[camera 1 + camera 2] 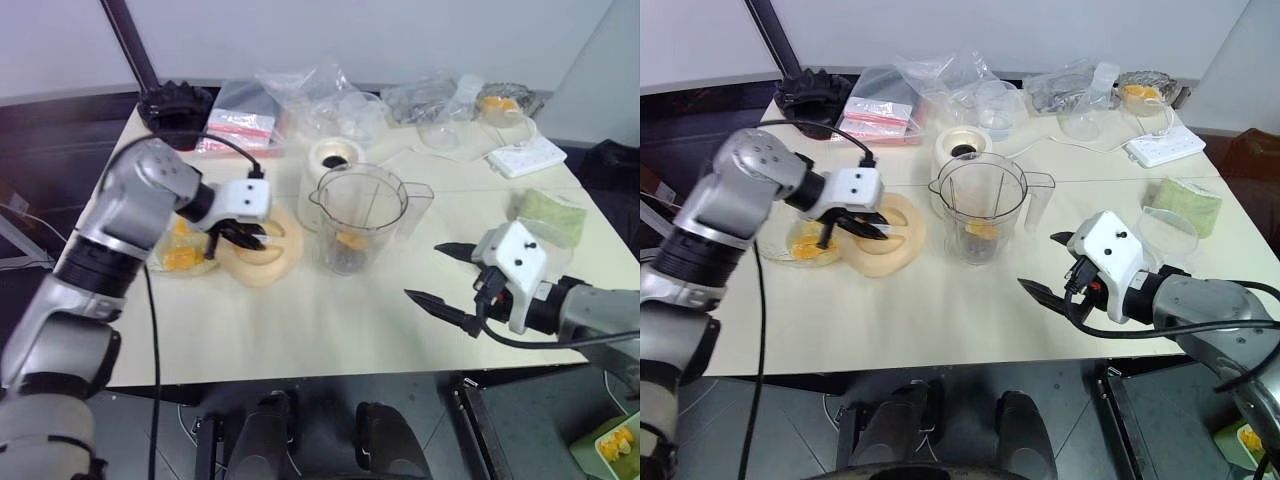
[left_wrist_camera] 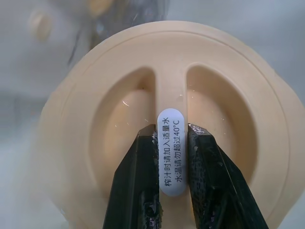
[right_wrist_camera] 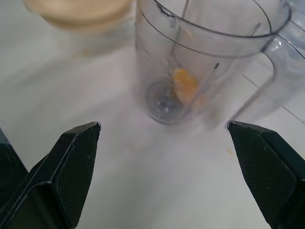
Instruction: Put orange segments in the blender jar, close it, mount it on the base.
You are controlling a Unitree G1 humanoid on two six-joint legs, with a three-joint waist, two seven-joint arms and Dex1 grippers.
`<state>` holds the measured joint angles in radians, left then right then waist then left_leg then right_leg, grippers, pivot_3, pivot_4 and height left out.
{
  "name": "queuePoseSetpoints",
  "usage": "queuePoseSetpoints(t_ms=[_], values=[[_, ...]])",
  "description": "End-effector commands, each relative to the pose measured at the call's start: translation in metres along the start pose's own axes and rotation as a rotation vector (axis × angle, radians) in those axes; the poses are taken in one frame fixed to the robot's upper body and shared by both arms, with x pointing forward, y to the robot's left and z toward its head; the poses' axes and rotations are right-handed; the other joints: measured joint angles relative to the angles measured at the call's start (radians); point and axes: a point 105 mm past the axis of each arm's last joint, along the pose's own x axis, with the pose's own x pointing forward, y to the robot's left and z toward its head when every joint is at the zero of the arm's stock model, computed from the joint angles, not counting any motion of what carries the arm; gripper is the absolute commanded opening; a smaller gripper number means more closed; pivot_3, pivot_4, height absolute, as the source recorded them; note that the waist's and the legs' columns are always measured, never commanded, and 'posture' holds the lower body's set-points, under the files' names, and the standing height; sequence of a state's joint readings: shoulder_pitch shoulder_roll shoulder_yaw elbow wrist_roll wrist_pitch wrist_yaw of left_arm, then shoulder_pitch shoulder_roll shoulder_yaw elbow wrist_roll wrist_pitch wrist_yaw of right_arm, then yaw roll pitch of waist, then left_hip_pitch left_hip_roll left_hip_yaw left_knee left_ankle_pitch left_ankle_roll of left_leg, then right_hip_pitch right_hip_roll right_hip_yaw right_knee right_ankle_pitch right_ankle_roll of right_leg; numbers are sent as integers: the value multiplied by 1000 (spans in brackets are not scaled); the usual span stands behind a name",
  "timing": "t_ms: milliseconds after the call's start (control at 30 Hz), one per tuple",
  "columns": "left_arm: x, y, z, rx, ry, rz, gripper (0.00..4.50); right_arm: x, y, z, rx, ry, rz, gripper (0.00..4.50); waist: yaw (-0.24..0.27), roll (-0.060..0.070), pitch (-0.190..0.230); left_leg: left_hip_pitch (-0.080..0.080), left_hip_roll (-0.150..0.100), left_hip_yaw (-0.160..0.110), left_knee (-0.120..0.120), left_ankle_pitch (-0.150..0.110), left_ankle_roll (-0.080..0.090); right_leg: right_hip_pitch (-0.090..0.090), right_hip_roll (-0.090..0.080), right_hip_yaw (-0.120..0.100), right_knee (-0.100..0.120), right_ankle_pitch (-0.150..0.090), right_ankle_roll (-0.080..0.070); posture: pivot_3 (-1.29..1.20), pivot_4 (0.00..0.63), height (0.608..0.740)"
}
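My left gripper is shut on the centre ridge of a pale orange round lid, held tilted well above the table; the wrist view shows both fingers clamping the labelled ridge. The blender jar stands upright and uncovered to the lid's right, with orange segments at its bottom. More orange segments lie in a clear dish left of the lid. The white base with its black socket stands right behind the jar. My right gripper is open, right of the jar and pointing at it, holding nothing.
Plastic bags and a black object crowd the table's back. A white power strip, a green pack and a clear bowl sit at the right. Bare tabletop lies in front of the jar.
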<state>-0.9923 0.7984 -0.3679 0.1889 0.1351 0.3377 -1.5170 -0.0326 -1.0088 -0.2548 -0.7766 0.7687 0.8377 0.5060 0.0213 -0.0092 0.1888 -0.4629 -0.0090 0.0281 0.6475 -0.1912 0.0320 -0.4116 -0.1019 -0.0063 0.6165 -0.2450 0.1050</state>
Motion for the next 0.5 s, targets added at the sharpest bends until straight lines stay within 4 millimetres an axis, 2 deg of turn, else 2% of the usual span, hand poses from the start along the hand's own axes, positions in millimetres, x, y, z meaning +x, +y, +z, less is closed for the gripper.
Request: queuePoseSetpoints(t_ms=[33, 133, 233, 267, 333, 433, 500], values=[[-38, 34, 20, 96, 11, 185, 249, 1, -5, 9, -39, -45, -18, 4500, 4, -1, 0, 0, 0, 0, 0, 0, 0, 0, 0, 0, 0, 0, 0, 0, 150, 740], [-57, 57, 34, 135, -14, 273, 249, 3, -10, 10, -39, -61, -41, 4500, 8, -1, 0, -1, 0, 1, 0, 0, 1, 0, 1, 0, -1, 0, 0, 0, 150, 740], [-78, 93, 64, 133, -125, 395, 249, 7, -21, 8, -37, -75, -87, 4500, 19, -1, 1, -1, 0, 1, 1, 0, 1, -1, 4, 0, 0, 0, 1, 0, 150, 740], [-82, 99, 77, 124, -184, 388, 249, 8, -24, 7, -35, -80, -100, 4500, 21, -2, 1, -1, 0, 1, 2, 0, 1, -1, 5, -1, 0, 0, 1, 0, 150, 740], [-81, 105, 101, 109, -276, 330, 249, 13, -25, 6, -27, -95, -111, 4500, 21, -3, 2, -2, 0, 0, 4, 0, 1, 0, 5, -2, 0, 0, 2, 0, 150, 740], [-71, 111, 126, 82, -336, 277, 249, 20, -23, 4, -13, -120, -120, 4500, 18, -4, 2, -3, -1, 2, 5, -2, 5, -1, 5, -1, 0, 1, 4, 0, 150, 740], [-60, 111, 147, 43, -360, 225, 249, 24, -23, 1, -6, -131, -145, 4500, 18, -4, 2, -4, -1, 3, 5, -3, 5, -1, 5, 0, 0, 3, 13, 0, 150, 740]])
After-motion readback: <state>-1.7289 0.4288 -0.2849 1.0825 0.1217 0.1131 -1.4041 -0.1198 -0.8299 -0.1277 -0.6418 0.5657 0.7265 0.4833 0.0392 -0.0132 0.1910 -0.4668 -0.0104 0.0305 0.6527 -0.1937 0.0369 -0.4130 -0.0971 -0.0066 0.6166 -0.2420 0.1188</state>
